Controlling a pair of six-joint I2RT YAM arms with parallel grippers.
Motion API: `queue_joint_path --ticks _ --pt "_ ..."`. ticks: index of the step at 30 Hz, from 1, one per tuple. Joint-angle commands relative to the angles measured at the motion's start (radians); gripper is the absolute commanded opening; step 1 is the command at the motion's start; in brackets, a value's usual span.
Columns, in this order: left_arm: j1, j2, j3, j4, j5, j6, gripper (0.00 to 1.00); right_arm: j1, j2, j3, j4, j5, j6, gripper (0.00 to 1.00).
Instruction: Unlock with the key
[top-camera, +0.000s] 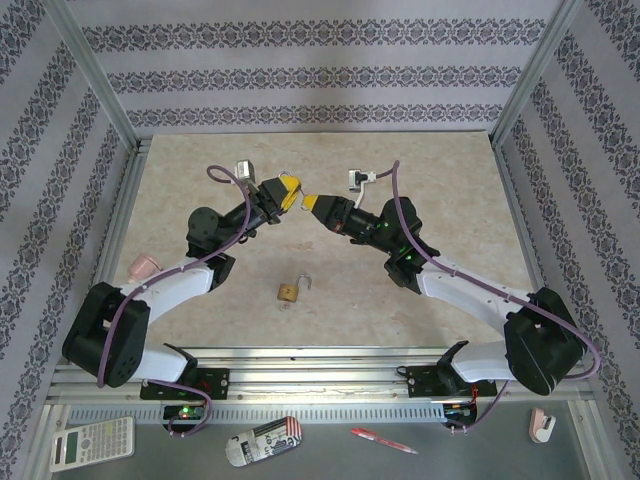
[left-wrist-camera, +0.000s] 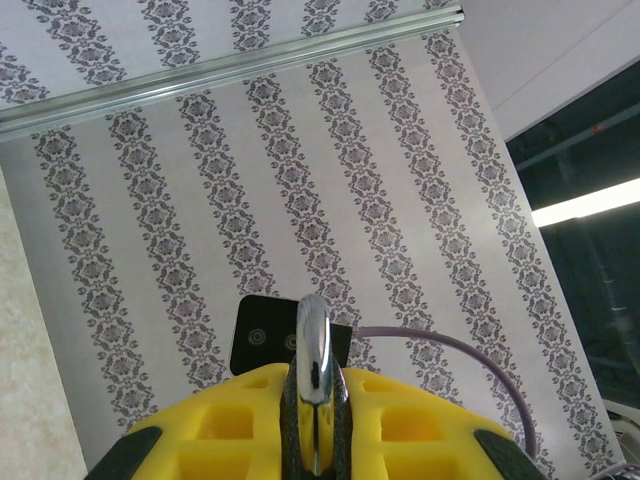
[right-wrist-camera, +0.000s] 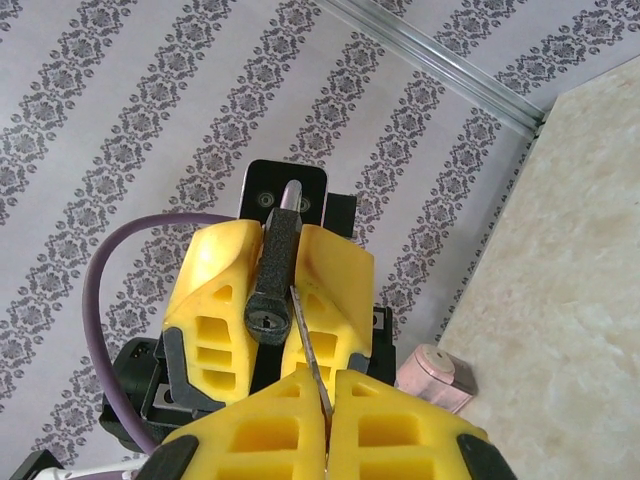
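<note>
1. Two arms and two grippers. In the top view the left gripper (top-camera: 286, 190) and right gripper (top-camera: 313, 203) meet nose to nose, raised over the middle of the table (top-camera: 450, 200).
2. One key (right-wrist-camera: 312, 355). It is a thin silvery sliver pinched edge-on in the right gripper (right-wrist-camera: 328, 392), whose yellow fingers are pressed together on it with no gap showing.
3. One black block (right-wrist-camera: 275, 270), rough-sided, with a keyhole in the end that faces the right wrist camera. The left gripper (right-wrist-camera: 275, 255) is clamped on it from both sides. In the left wrist view a silver metal end (left-wrist-camera: 313, 350) stands up out of those closed fingers.
4. The key's tip reaches the right rim of the keyhole face (whether it touches there, I cannot tell).
5. One brass padlock (top-camera: 291, 291) lies flat on the table nearer the front edge, its shackle swung open. It is well apart from both grippers.
6. One pink object (top-camera: 141, 266) sits by the left edge, beside the left arm.
7. On the ledge in front of the bases lie one calculator (top-camera: 92, 443), one striped can (top-camera: 263, 441) and one red pen (top-camera: 383, 440).
8. Patterned walls and metal posts close off the left, right and far sides. Bare tabletop lies all around the padlock and behind the grippers.
</note>
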Motion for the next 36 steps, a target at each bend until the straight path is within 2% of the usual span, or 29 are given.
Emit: queue_joint_path --ticks 1,13,36 --pt "-0.012 -0.035 -0.012 -0.008 0.005 0.06 0.0 0.021 0.001 0.008 0.068 -0.028 0.007 0.0" --pt "0.005 -0.142 0.011 -0.186 -0.042 0.234 0.0 0.042 -0.02 -0.078 0.107 0.0 0.047 0.0" --pt "0.004 -0.141 -0.025 -0.152 -0.02 0.258 0.0 0.057 0.073 -0.069 0.307 -0.025 0.16 0.0"
